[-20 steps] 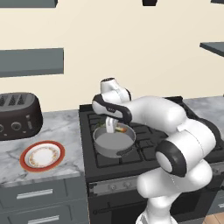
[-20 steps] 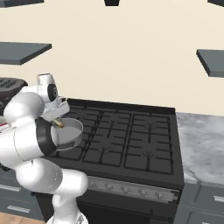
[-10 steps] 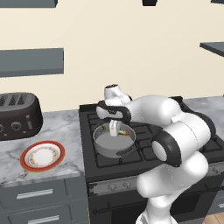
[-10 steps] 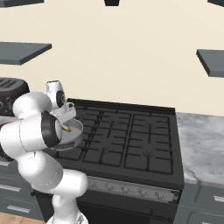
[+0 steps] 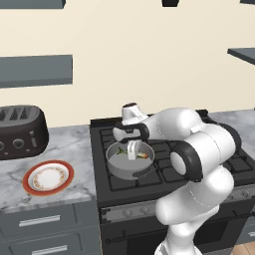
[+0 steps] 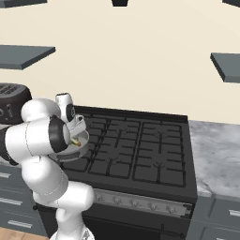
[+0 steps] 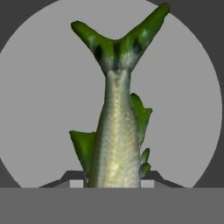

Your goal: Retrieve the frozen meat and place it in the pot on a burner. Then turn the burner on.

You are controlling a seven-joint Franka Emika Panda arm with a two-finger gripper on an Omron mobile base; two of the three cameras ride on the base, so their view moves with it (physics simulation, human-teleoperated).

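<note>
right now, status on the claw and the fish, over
Claw down inside the pot, fingers either side of the fish; grip or release, cannot tell. Fish over the pot floor. Pot sits on front-left burner. Nothing in the way.

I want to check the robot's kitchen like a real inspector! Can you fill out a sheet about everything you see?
Surface: black cooktop, marble counter on both sides.
Job's things: fish lies in the grey pot, which sits on the front left burner.
Clutter: red-rimmed plate; dark toaster.
Grippers: gripper low in the pot, the fish between its jaws.
Cables: nothing seen.
Surroundings: grey wall shelves, drawers below, stove knobs.
</note>
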